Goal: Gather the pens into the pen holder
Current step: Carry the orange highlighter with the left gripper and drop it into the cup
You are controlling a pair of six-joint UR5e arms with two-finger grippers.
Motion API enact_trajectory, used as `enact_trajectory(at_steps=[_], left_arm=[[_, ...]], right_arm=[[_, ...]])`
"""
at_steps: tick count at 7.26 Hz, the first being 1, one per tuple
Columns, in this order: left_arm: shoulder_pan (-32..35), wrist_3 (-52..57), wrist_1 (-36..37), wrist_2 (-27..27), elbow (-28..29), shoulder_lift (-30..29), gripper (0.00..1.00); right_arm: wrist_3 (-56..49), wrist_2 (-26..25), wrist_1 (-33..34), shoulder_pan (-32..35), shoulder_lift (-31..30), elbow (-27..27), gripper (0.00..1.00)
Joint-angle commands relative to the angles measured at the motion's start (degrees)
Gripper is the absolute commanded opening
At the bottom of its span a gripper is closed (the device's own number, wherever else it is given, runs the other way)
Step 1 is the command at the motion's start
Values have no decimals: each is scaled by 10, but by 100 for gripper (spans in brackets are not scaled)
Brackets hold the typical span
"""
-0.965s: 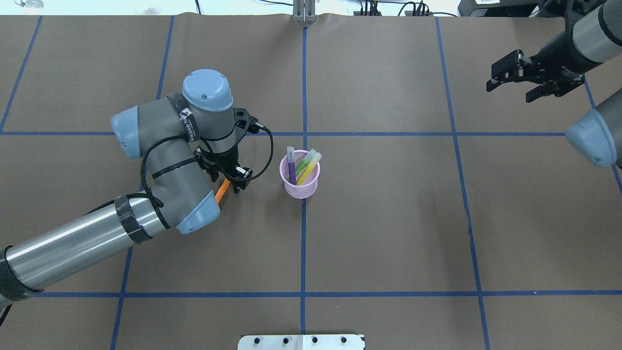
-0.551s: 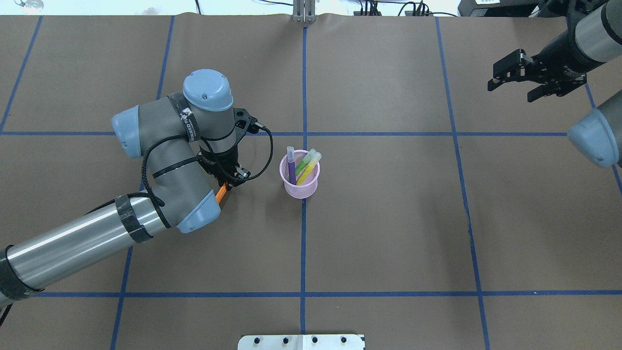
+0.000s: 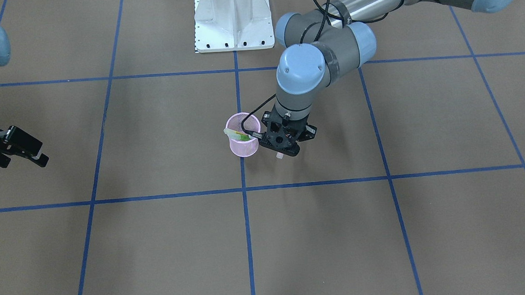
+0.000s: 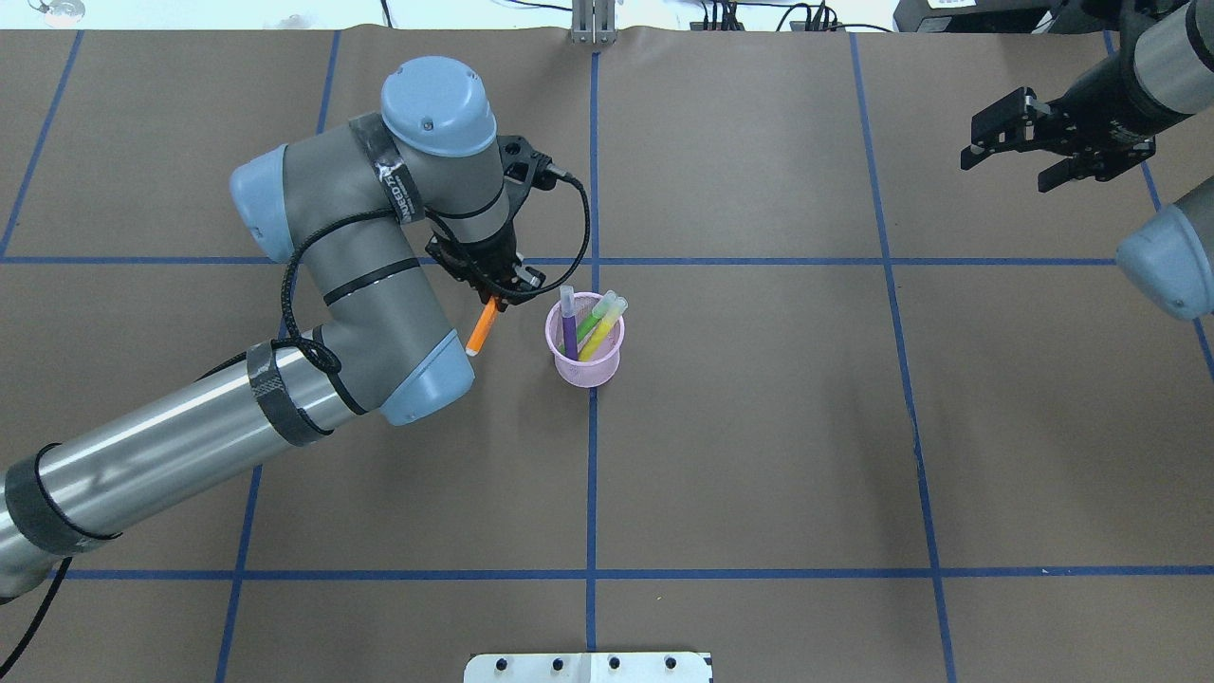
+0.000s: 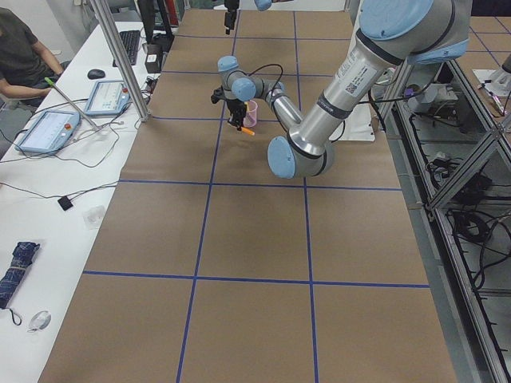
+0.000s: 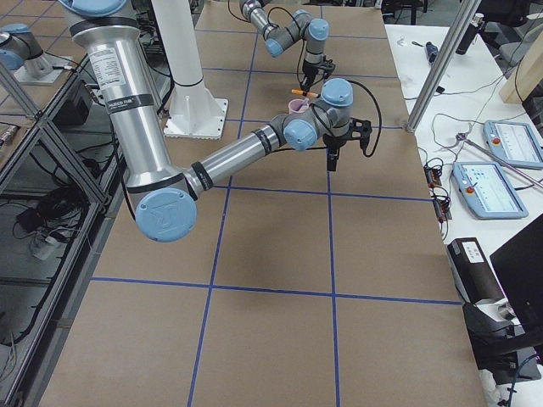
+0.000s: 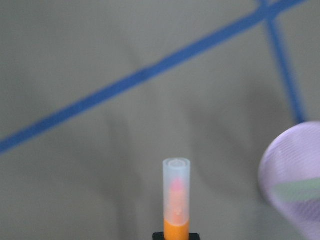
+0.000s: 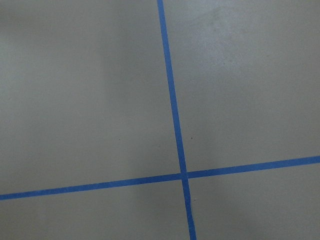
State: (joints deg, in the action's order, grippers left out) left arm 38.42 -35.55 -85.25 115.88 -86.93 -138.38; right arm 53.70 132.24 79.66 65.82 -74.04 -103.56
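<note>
1. Now, left gripper clamps the orange pen, lifted just beside the pen holder
2. Centre it over the rim, clear of the pens inside, then release
3. Right gripper hangs released, well apart

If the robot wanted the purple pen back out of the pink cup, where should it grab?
Likely the pale cap end of the purple pen, from above: only that end rises clear of the pen holder rim; mesh surrounds the rest.
</note>
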Motion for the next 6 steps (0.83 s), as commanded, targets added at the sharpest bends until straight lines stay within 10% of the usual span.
enact_trajectory(at_steps=[1, 4, 6], left_arm=[[3, -14, 11, -30, -70, -37, 0], [-95, -15, -61, -240, -102, -23, 0], [-101, -17, -63, -243, -103, -15, 0]], right_arm=[[0, -3, 0, 3, 1, 1, 99], [0, -8, -1, 5, 2, -2, 99], [1, -9, -1, 5, 0, -1, 99]])
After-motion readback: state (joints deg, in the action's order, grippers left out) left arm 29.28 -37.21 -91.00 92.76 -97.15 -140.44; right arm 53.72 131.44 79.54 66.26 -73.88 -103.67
